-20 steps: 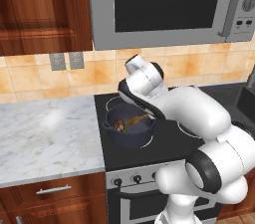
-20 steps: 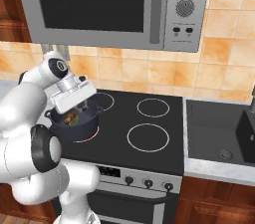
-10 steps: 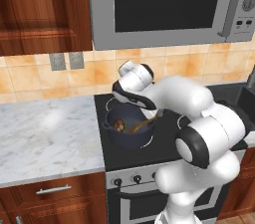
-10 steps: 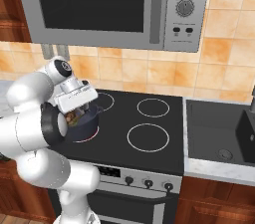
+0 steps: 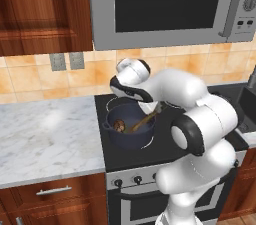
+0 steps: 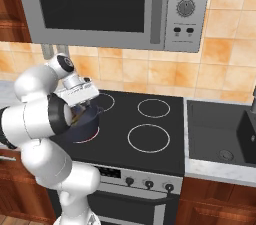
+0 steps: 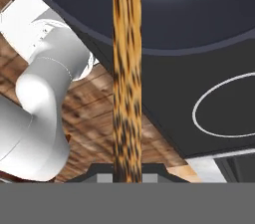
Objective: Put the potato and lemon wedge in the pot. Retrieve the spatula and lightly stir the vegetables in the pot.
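My pincer grips the spatula handle, angling its head into the pot beside the potato to stir.

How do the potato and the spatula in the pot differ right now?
Shape: the potato is a small rounded lump; the spatula is a long thin stick.
Pose: the potato lies on the floor of the pot; the spatula slants up over the rim.
Colour: the potato is dark mottled brown; the spatula is lighter orange-brown.
Hold: the potato lies free; the spatula runs up into the gripper.
Both reach inside the same pot.
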Robot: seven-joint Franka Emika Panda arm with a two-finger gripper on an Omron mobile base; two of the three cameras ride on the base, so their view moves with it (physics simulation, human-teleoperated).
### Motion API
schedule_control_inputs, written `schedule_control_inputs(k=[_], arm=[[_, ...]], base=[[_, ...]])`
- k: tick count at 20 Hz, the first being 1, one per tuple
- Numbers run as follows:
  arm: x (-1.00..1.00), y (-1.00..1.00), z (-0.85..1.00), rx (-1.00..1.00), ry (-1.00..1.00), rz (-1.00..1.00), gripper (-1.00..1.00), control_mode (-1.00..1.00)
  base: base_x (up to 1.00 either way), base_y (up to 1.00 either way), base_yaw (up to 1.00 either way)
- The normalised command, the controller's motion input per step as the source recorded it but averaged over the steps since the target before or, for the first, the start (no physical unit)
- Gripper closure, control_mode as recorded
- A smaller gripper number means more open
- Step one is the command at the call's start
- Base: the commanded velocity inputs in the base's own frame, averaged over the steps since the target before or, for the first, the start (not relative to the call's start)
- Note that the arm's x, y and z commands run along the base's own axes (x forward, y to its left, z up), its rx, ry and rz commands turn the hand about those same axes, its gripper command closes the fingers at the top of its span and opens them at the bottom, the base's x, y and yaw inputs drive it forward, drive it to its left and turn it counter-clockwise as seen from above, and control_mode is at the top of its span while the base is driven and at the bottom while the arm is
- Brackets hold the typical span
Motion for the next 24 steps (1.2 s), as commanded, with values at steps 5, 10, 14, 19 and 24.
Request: schedule_control_inputs(k=[5, 10, 14, 19, 24], arm=[[0.36, 0.0, 0.0, 0.0, 0.0, 0.0, 1.0, -1.0], [0.21, 0.03, 0.0, 0.0, 0.0, 0.0, 1.0, -1.0], [-0.11, 0.27, 0.0, 0.02, -0.1, 0.01, 1.0, -1.0], [-0.08, 0.11, 0.04, 0.02, -0.14, 0.03, 1.0, -1.0], [0.0, 0.0, -0.05, 0.0, -0.07, 0.0, 1.0, -1.0]], base=[[0.0, 0.0, 0.0], [0.0, 0.0, 0.0], [0.0, 0.0, 0.0], [0.0, 0.0, 0.0], [0.0, 0.0, 0.0]])
